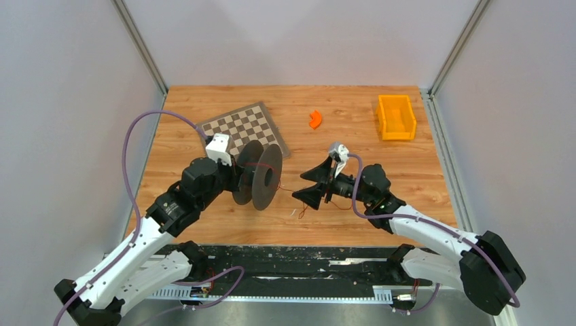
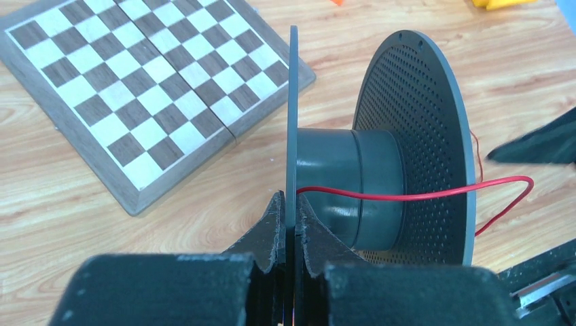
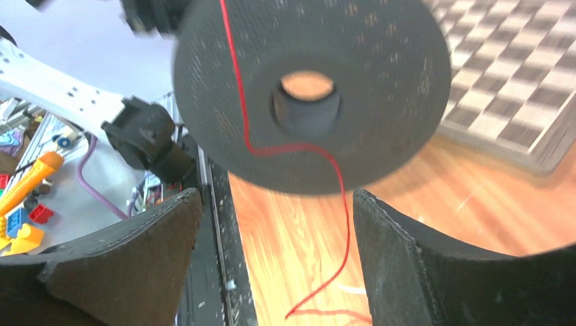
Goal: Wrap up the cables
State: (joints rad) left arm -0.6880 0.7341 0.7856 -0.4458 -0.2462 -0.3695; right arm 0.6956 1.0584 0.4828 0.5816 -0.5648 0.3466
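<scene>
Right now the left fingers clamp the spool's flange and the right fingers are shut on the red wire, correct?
No. The left fingers do clamp the spool's flange, but the right fingers are open, not shut; the red wire hangs ungripped between them, as the right wrist view shows.

The dark grey perforated plastic spool (image 1: 258,178) is midway across the wooden table (image 1: 421,176), just before the wooden chessboard (image 1: 243,125). The thin red wire (image 2: 407,197) crosses its hub, trailing right. Behind, rightward, sits the orange plastic bin (image 1: 396,117).
</scene>
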